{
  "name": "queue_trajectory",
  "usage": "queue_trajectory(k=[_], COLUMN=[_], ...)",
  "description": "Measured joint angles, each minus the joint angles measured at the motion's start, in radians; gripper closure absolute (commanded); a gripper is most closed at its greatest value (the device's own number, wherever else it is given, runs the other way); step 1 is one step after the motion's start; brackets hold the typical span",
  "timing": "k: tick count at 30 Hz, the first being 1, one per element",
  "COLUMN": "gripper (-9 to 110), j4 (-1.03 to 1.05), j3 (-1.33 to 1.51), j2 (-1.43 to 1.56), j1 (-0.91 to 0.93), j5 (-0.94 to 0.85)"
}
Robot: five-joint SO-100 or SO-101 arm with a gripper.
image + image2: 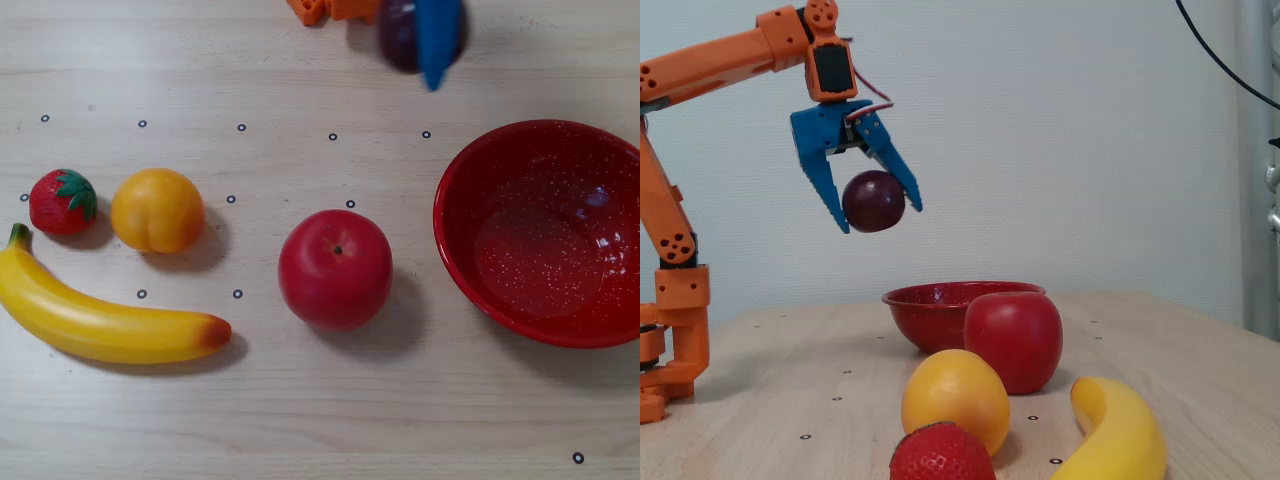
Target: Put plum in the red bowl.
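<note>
Gripper [878,214] is clamped on the plum [874,201], blue fingers either side of it, and the whole thing is hanging well up in the air, nowhere near the table. In the overhead view the plum [398,35] peeks out from behind a blue finger right at the top edge of the picture.

So what matters now is where the red bowl [455,215] sits relative to that: in the overhead view it's lower and off to the right of the plum, apart from it, and the plum isn't over the rim yet. In the fixed view the red bowl [920,312] is below and a bit right of the claw.

My guess is it needs to swing further that way before letting go. The apple [335,268] sits near the bowl but looks out of the path.
</note>
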Motion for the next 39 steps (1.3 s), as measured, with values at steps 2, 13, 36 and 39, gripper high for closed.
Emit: queue_trajectory(k=[2,13,36,39], gripper=[101,101,61,71], j4=[-0.054,-0.479,-0.979,-0.953], j3=[0.014,0.164,0.433,0.403], j2=[0.0,-0.097,-0.179,-0.178], j1=[0.066,0.178,0.186,0.184], j5=[-0.025,0.049,0.388,0.388])
